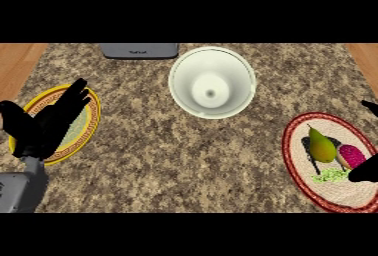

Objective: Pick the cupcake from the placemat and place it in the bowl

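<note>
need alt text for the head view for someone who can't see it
A pink cupcake lies beside a green pear on a red-rimmed woven placemat at the right of a granite counter, with the right hand close by it. An empty white bowl stands top centre; the open left hand rests over a yellow plate at left.
</note>
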You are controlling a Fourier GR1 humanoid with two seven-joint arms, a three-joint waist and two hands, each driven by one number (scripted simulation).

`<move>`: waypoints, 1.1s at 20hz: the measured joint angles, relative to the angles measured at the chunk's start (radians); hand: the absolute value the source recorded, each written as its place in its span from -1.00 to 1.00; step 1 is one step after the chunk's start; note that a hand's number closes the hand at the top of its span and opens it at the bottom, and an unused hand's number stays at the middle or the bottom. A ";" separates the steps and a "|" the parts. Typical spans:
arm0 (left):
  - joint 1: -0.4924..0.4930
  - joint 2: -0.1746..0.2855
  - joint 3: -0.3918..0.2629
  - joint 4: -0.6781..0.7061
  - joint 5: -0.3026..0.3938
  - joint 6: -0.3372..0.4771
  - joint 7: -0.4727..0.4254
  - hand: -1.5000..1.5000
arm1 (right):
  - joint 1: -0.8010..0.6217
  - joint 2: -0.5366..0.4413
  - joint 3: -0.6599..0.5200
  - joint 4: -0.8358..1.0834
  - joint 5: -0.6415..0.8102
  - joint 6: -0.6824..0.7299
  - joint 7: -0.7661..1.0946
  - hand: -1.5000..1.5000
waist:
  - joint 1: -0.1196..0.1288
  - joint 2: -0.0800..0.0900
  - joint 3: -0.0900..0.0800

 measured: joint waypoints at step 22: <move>-0.022 -0.081 0.074 0.037 -0.086 -0.065 -0.001 0.00 | -0.063 0.205 -0.118 0.291 0.264 0.070 -0.190 -1.00 | 0.000 0.001 0.000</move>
